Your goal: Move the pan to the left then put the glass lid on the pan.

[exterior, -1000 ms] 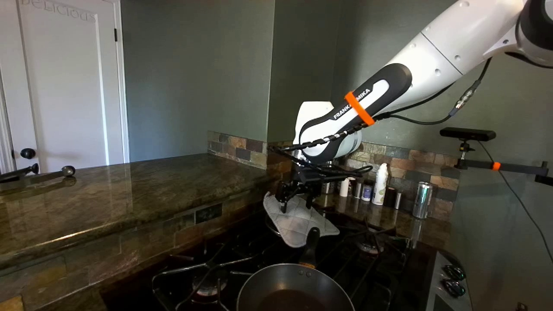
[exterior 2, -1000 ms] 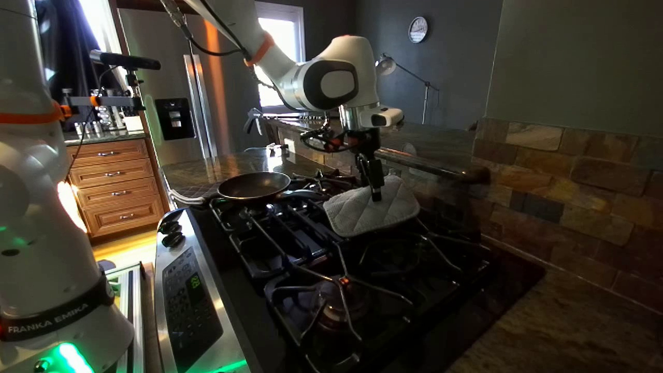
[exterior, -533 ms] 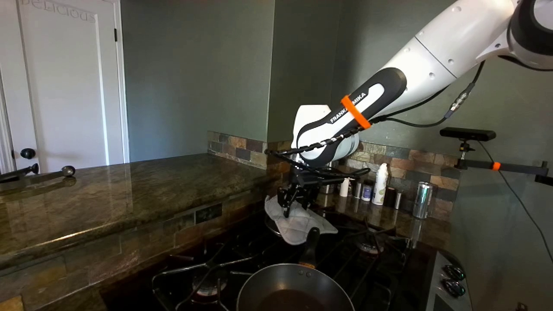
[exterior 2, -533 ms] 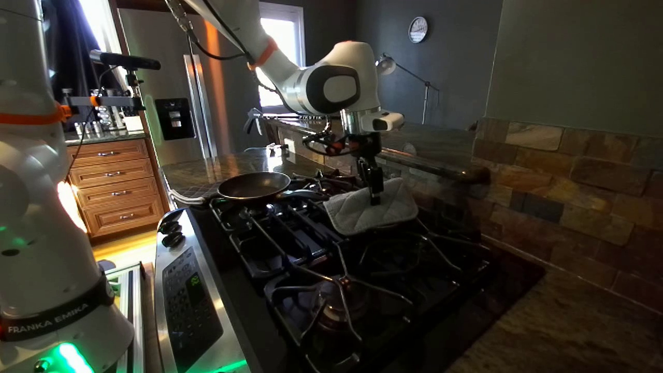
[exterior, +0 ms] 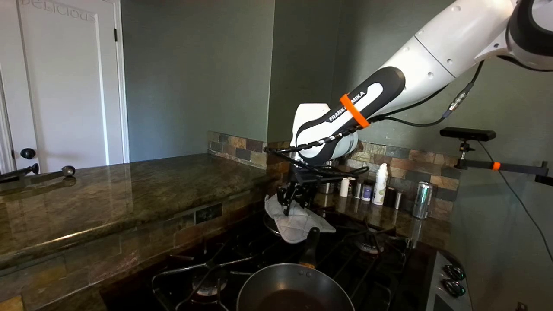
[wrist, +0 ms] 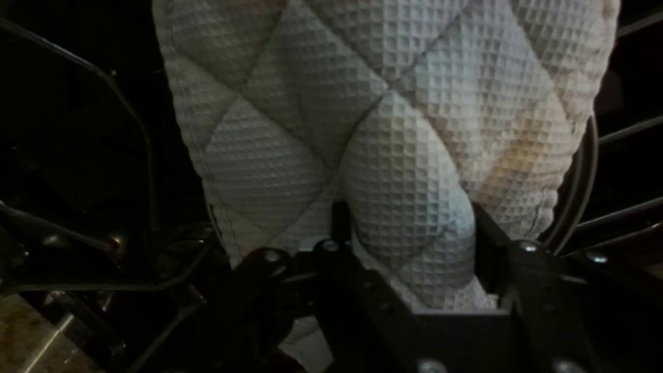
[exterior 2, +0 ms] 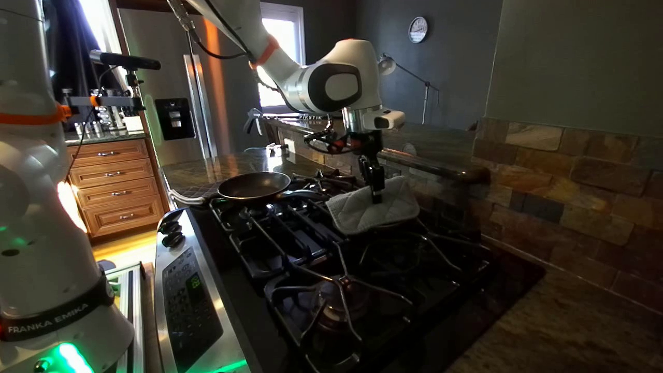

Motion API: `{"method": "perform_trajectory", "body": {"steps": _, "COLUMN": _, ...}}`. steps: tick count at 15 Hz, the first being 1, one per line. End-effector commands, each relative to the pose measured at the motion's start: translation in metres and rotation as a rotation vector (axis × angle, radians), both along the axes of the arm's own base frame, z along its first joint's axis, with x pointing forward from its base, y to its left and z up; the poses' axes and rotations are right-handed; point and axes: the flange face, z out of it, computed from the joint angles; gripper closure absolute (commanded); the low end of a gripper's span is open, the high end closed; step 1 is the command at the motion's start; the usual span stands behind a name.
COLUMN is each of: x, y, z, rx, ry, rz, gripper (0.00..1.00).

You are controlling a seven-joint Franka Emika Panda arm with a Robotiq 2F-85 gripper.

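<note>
The gripper points down, its two fingers clamped on a raised fold of the cloth. That fold stands proud, which is probably why the grip is there. The cloth, pale and quilted, spreads towards twelve o'clock in the wrist view; a scrap shows at about seven. Past its edge, between two and three o'clock of the gripper, a thin curved rim peeps out. The light is poor there, but it may be the lid's, with the cloth laid over as a pad and the fold hiding a knob.

Next, in an exterior view, the pan sits on the stove at the cloth's six o'clock, inside up. Its handle points just past twelve, the tip near the cloth; whether they touch I cannot tell. The pan lies to the robot's left, so I judge the first half done; what remains is a lift and carry, high enough to pass that handle.

Farther off, a bottle between two and three o'clock and a can at three stand by the tiles, presumably to keep off the burners.
</note>
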Motion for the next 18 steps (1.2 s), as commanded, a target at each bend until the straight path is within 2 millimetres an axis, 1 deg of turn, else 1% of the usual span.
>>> {"method": "perform_trajectory", "body": {"steps": 1, "x": -0.002, "y": -0.001, "z": 0.0, "rx": 0.017, "ry": 0.023, "rz": -0.011, "gripper": 0.7}}
{"method": "perform_trajectory", "body": {"steps": 3, "x": -0.005, "y": -0.004, "z": 0.004, "rx": 0.011, "ry": 0.013, "rz": -0.012, "gripper": 0.7}}
{"method": "perform_trajectory", "body": {"steps": 10, "x": -0.01, "y": -0.028, "z": 0.008, "rx": 0.01, "ry": 0.008, "rz": -0.051, "gripper": 0.7}}
{"method": "perform_trajectory", "body": {"steps": 14, "x": -0.017, "y": -0.034, "z": 0.017, "rx": 0.012, "ry": 0.005, "rz": -0.051, "gripper": 0.7}}
{"method": "perform_trajectory", "body": {"steps": 18, "x": -0.023, "y": -0.034, "z": 0.026, "rx": 0.012, "ry": -0.003, "rz": -0.032, "gripper": 0.7}}
